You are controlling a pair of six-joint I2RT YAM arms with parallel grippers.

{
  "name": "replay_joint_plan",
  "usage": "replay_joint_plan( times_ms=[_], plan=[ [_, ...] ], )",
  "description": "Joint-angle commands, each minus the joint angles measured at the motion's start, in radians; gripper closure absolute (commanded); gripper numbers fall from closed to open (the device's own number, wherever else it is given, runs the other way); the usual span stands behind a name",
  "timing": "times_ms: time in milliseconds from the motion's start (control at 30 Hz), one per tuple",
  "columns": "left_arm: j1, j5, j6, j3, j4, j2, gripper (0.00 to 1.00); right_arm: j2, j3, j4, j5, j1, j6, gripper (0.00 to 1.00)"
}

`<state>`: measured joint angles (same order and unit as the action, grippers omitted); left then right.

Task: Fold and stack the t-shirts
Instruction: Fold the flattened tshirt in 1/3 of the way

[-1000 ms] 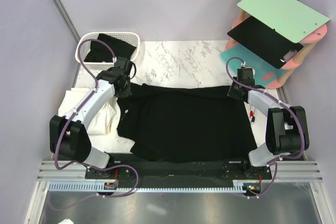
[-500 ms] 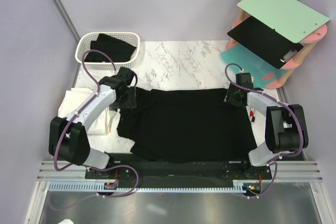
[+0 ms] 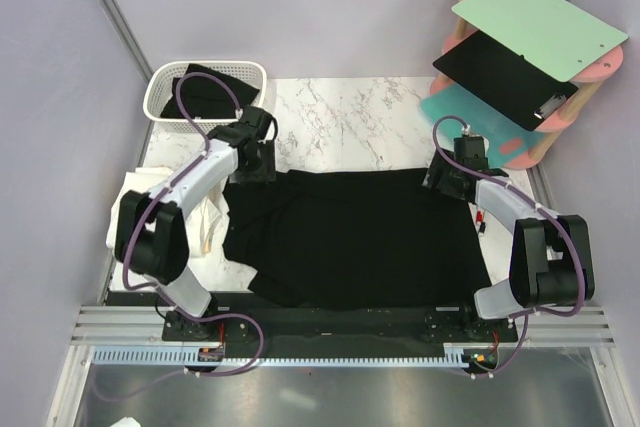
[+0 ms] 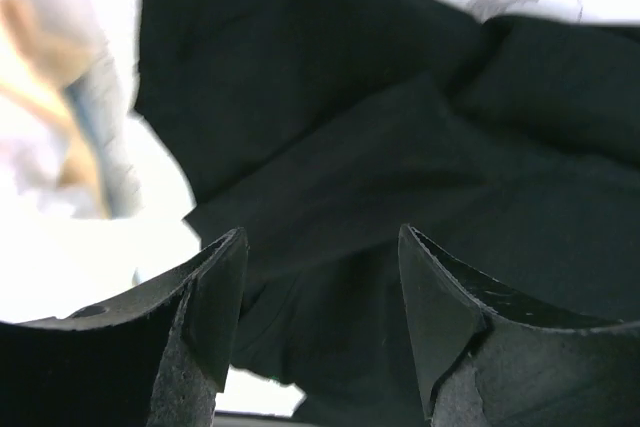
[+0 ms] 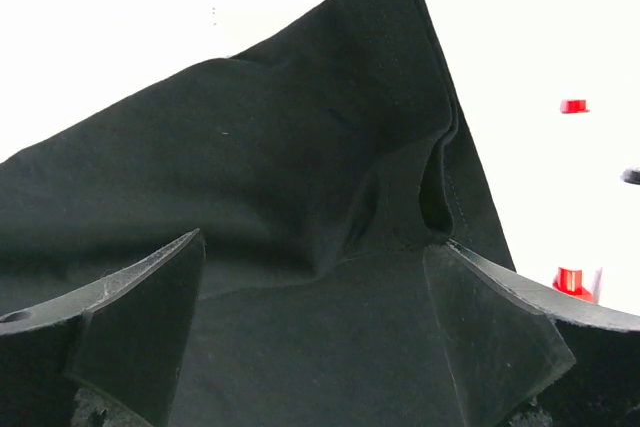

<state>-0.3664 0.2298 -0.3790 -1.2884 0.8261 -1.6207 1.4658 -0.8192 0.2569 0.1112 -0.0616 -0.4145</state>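
A black t-shirt lies spread flat on the marble table, folded edge toward the far side. My left gripper hovers open over its far left corner. In the left wrist view the left gripper has wide-apart fingers with only loose black cloth below. My right gripper stands open above the far right corner. The right wrist view shows the right gripper over that corner, gripping nothing. White and cream t-shirts lie heaped at the left.
A white lattice basket at the far left holds another black shirt. A pink rack at the far right carries a green board and a black board. Small red bits lie beside the shirt's right edge.
Both grippers opened and let go of the black shirt's far edge, which now lies flat. The left gripper moved a little to the right; the right one lifted slightly.
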Motion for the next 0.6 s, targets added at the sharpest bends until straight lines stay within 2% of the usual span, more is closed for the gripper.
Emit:
replay_joint_plan(
  times_ms=[0, 400, 467, 567],
  plan=[
    [-0.003, -0.063, 0.034, -0.084, -0.076, -0.105, 0.31, 0.024, -0.006, -0.038, -0.007, 0.002, -0.006, 0.04],
    [-0.006, -0.104, 0.042, -0.209, -0.114, -0.280, 0.30, 0.027, -0.005, -0.045, -0.016, 0.002, 0.014, 0.04],
    [-0.006, -0.098, 0.048, -0.227, -0.113, -0.312, 0.32, 0.031, 0.000, -0.050, -0.019, 0.000, 0.016, 0.04],
    [-0.006, -0.087, 0.049, -0.233, -0.120, -0.337, 0.41, 0.034, 0.005, -0.054, -0.021, 0.000, 0.016, 0.04]
  ],
)
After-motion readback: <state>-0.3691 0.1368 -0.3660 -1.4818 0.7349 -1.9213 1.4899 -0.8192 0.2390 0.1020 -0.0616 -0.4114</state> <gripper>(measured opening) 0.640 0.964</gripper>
